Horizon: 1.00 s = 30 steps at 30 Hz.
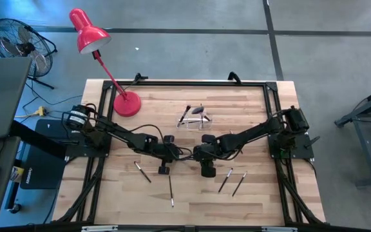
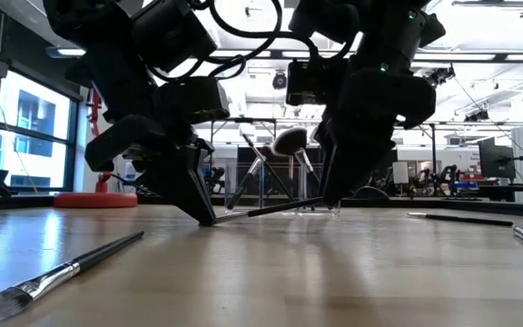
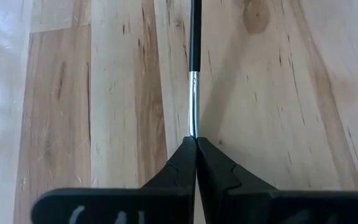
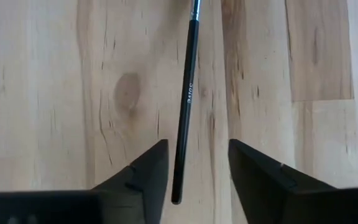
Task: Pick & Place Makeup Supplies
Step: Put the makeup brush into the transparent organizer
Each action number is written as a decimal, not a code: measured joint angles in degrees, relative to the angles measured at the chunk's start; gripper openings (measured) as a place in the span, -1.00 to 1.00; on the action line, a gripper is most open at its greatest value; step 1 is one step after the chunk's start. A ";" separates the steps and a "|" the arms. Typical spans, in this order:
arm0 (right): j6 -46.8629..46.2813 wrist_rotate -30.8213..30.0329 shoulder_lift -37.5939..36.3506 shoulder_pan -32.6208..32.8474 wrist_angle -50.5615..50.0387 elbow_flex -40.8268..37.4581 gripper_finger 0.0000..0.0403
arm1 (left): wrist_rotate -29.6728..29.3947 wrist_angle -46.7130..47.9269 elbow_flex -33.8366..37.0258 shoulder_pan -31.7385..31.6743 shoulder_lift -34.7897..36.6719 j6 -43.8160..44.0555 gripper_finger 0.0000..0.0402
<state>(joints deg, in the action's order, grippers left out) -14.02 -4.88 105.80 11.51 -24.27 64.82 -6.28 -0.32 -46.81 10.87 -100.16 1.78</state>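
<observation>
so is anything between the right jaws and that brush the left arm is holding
No. The brush lies in the gap of the open right gripper, with only bare table around it. The left gripper is shut on its other end.

Both arms meet over the middle of the table (image 1: 250, 193), the left gripper (image 1: 171, 152) just beside the right gripper (image 1: 201, 154). A thin brush (image 2: 271, 210) lies between them, one end clamped in the left gripper's closed fingers (image 3: 188, 162), the other end lying between the right gripper's spread fingers (image 4: 148, 174). Behind them stands a small holder (image 1: 195, 120) with brushes in it. A lamp (image 1: 126, 103) stands at the far left corner. Nearer the front edge lie loose brushes: two on the left (image 1: 142, 171), two on the right (image 1: 225, 180).
</observation>
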 joint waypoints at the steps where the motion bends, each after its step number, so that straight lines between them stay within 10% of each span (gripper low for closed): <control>1: 0.01 0.08 0.00 0.00 0.01 0.00 -0.29 | 0.00 -0.01 0.00 0.00 0.00 0.00 -1.00; 15: -2.30 2.31 0.00 0.00 -0.04 0.00 -0.78 | -0.02 -0.04 -0.02 0.00 0.02 0.02 -1.00; 30: -2.49 3.07 4.06 -1.07 8.79 -0.02 -0.41 | 0.00 -0.69 -0.02 0.00 0.02 0.14 -1.00</control>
<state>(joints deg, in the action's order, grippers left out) -16.51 -1.81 109.86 10.44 -15.48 64.79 -6.28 -1.01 -46.83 10.87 -100.14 1.92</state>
